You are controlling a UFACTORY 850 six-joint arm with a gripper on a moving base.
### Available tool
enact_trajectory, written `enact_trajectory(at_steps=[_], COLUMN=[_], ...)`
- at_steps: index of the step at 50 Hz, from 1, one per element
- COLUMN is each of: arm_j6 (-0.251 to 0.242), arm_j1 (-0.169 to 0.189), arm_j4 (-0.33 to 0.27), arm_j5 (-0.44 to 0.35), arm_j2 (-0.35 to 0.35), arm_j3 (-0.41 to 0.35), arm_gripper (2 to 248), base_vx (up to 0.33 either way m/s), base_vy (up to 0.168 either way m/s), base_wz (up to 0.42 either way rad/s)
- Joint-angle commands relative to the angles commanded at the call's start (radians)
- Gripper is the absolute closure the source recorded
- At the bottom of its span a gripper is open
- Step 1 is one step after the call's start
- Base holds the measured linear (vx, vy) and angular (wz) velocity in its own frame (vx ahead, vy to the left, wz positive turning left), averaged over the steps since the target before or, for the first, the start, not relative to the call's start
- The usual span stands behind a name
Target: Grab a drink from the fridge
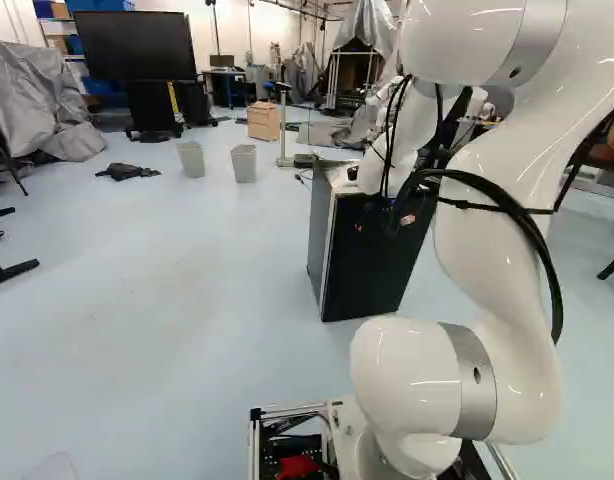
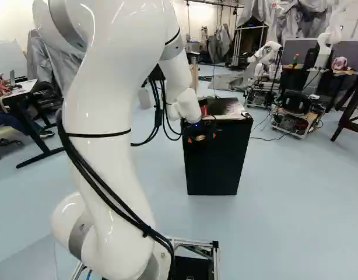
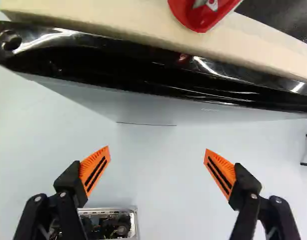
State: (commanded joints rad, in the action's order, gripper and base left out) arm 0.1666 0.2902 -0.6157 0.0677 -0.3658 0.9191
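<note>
Black fridge (image 2: 217, 166), upright on pale floor (image 1: 167, 300). White arm (image 2: 118, 146), extended to near upper front of fridge. Gripper (image 1: 383, 223), near front top edge of fridge: set wide, floor visible between orange pads (image 3: 95, 171). Red item (image 3: 201, 15) on top of fridge, near front edge; kind unclear.

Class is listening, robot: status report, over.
Gripper open, empty. Fridge door shut, blocking the way in. Drink not identified. Red object atop the fridge.
</note>
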Motion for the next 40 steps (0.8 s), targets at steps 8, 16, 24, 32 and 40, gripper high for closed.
enact_trajectory(at_steps=[8, 16, 24, 32, 40], arm_j6=[0.0, 0.0, 0.0, 0.0, 0.0], arm_j1=[0.008, 0.015, 0.019, 0.021, 0.022], arm_j4=[0.0, 0.0, 0.0, 0.0, 0.0], arm_j5=[-0.044, -0.092, -0.15, -0.227, -0.31], arm_j2=[0.03, 0.062, 0.095, 0.13, 0.167], arm_j3=[-0.039, -0.079, -0.12, -0.163, -0.206], arm_gripper=[3, 3, 3, 3, 3], base_vx=[0.0, 0.0, 0.0, 0.0, 0.0], base_vy=[0.0, 0.0, 0.0, 0.0, 0.0], base_wz=[0.0, 0.0, 0.0, 0.0, 0.0])
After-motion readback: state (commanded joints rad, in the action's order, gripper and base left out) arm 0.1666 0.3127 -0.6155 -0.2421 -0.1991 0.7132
